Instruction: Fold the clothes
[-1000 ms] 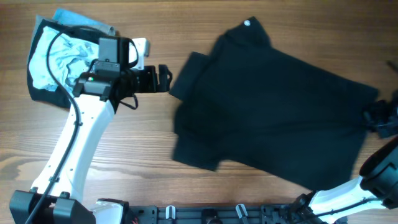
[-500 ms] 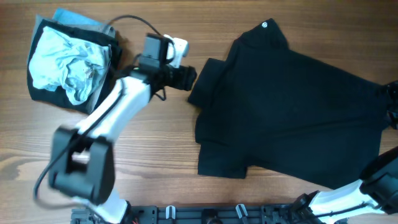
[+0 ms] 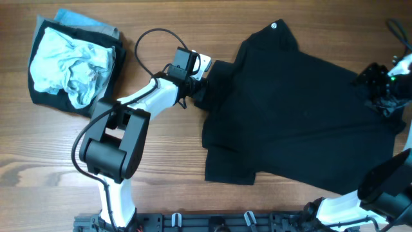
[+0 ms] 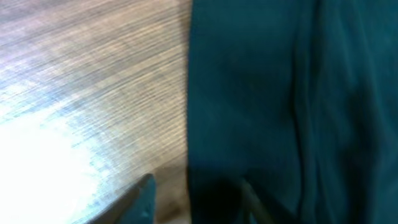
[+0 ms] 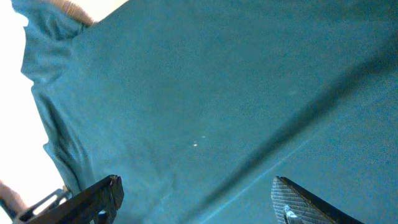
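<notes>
The clothes here are a black T-shirt (image 3: 290,116) lying spread over the middle and right of the table, with a small white mark near its collar. My left gripper (image 3: 198,82) is at the edge of the shirt's left sleeve. In the left wrist view its jaws (image 4: 194,202) stand a little apart, one finger over bare wood and the other on the dark fabric (image 4: 280,93). My right gripper (image 3: 365,78) hovers over the shirt's right side. In the right wrist view it (image 5: 198,193) is wide open above smooth cloth (image 5: 217,93), holding nothing.
A pile of other garments (image 3: 71,64), pale blue on black, sits at the far left corner of the wooden table (image 3: 161,161). The left arm's cable loops over the wood behind the arm. The arm mounts line the near edge.
My left arm has swung right from the garment pile to the shirt's left sleeve, its jaws narrowing. My right gripper has opened and moved up and inward. The shirt slid right earlier.
</notes>
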`<action>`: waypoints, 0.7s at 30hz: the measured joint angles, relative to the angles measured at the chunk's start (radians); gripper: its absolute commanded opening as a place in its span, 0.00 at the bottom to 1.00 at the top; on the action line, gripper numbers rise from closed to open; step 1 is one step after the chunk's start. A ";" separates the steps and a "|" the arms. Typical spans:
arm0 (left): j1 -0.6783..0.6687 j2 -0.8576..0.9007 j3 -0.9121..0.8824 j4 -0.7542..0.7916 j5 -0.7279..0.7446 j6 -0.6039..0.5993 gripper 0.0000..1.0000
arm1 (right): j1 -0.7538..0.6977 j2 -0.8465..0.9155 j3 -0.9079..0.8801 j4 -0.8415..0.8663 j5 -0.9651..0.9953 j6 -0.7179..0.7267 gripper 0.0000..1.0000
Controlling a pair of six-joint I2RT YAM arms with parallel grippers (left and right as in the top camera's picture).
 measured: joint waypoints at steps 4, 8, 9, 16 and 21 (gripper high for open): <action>-0.006 0.014 0.022 -0.013 -0.090 -0.011 0.27 | 0.042 0.000 -0.006 0.013 0.022 -0.003 0.82; -0.017 0.022 0.033 -0.016 -0.213 -0.026 0.39 | 0.047 0.000 -0.027 0.023 0.028 0.004 0.82; -0.017 0.022 0.035 -0.023 -0.229 -0.027 0.42 | 0.047 0.000 -0.029 0.023 0.030 0.005 0.82; -0.024 -0.006 0.068 -0.203 -0.299 -0.046 0.42 | 0.047 0.000 -0.031 0.023 0.039 0.005 0.82; -0.066 -0.014 0.068 -0.211 -0.212 -0.014 0.31 | 0.047 0.000 -0.032 0.015 0.039 0.005 0.82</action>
